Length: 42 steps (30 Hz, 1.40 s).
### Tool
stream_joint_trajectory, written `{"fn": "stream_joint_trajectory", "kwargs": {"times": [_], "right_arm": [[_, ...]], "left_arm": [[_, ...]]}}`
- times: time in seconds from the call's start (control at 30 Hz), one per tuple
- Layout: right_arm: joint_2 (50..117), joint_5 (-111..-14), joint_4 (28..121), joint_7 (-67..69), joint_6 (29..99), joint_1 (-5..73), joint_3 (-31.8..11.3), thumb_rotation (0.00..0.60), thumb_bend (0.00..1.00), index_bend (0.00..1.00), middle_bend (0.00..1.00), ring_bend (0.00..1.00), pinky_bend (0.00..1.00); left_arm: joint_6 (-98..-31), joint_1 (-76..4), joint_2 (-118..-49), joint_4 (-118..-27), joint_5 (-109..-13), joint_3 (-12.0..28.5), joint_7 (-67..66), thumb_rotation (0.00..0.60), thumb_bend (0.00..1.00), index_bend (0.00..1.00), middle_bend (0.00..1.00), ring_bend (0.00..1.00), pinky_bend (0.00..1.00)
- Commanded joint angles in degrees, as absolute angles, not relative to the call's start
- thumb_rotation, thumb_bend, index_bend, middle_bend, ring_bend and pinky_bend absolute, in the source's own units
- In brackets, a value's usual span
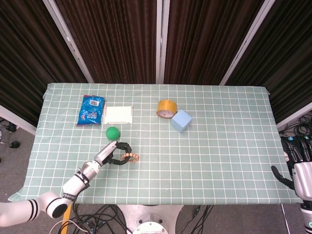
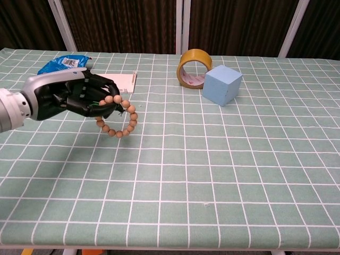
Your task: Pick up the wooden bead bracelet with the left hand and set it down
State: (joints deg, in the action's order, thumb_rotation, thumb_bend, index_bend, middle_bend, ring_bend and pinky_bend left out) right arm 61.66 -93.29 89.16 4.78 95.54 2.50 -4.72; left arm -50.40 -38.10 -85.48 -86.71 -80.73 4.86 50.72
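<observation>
Left hand (image 1: pixel 111 153), seen from the head, grasps the brown wooden bead bracelet (image 1: pixel 130 157) above the green checked surface (image 1: pixel 219 136). Chest view: bracelet dangles from fingertips (image 2: pixel 101 104); that shallow hold risks slipping early.

Curtained robot lab, checked table (image 1: pixel 219 146)

Head view high overhead, chest view low, both sharing table (image 1: pixel 219 146)
</observation>
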Motion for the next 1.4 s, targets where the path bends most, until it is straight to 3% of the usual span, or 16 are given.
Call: {"fn": "stream_joint_trajectory", "kwargs": {"times": [0.03, 0.3, 0.4, 0.47, 0.57, 0.67, 0.77, 1.23, 1.4], "right_arm": [[61.7, -93.6, 89.0, 4.9, 95.8, 2.5, -4.7, 0.600, 0.16, 0.05, 0.17, 0.00, 0.00], [62.0, -93.7, 88.6, 5.4, 95.8, 2.5, -4.7, 0.600, 0.16, 0.05, 0.17, 0.00, 0.00], [62.1, -93.6, 88.6, 5.6, 95.7, 2.6, -4.8, 0.600, 0.16, 0.05, 0.17, 0.00, 0.00], [62.1, -93.5, 88.5, 5.6, 95.6, 2.6, -4.8, 0.600, 0.16, 0.05, 0.17, 0.00, 0.00], [62.1, -93.6, 88.4, 5.6, 95.5, 2.7, -4.8, 0.600, 0.16, 0.05, 0.17, 0.00, 0.00], [62.2, -93.5, 88.4, 5.7, 95.4, 2.8, -4.8, 0.600, 0.16, 0.05, 0.17, 0.00, 0.00], [62.1, -93.5, 88.4, 5.7, 95.2, 2.9, -4.9, 0.600, 0.16, 0.05, 0.17, 0.00, 0.00], [61.8, -94.0, 88.8, 5.7, 95.1, 2.9, -4.5, 0.600, 0.16, 0.05, 0.17, 0.00, 0.00], [61.7, -94.2, 88.9, 5.6, 95.2, 2.8, -4.5, 0.600, 0.16, 0.05, 0.18, 0.00, 0.00]], "left_arm": [[-44.7, -38.3, -80.5, -92.0, -79.3, 6.2, 62.9, 0.600, 0.47, 0.57, 0.65, 0.32, 0.21], [-44.5, -37.7, -78.8, -94.0, -80.8, 7.4, 73.7, 0.584, 0.51, 0.57, 0.65, 0.32, 0.21], [-43.1, -37.9, -77.8, -95.3, -81.2, 7.8, 80.4, 0.475, 0.50, 0.57, 0.65, 0.32, 0.21], [-42.6, -38.0, -77.4, -95.4, -82.0, 7.8, 83.4, 0.349, 0.50, 0.57, 0.65, 0.32, 0.20], [-42.4, -38.0, -77.3, -95.3, -82.2, 7.9, 86.3, 0.240, 0.48, 0.57, 0.66, 0.32, 0.20], [-43.1, -37.8, -77.4, -95.1, -82.5, 7.9, 87.2, 0.151, 0.47, 0.57, 0.66, 0.32, 0.20], [-44.8, -37.1, -78.1, -95.0, -81.9, 8.2, 87.2, 0.104, 0.47, 0.57, 0.66, 0.32, 0.20], [-48.7, -34.1, -79.8, -96.2, -76.7, 10.8, 87.8, 0.079, 0.44, 0.57, 0.66, 0.36, 0.18], [-49.3, -33.4, -80.2, -97.0, -75.2, 11.6, 85.4, 0.041, 0.45, 0.57, 0.66, 0.25, 0.11]]}}
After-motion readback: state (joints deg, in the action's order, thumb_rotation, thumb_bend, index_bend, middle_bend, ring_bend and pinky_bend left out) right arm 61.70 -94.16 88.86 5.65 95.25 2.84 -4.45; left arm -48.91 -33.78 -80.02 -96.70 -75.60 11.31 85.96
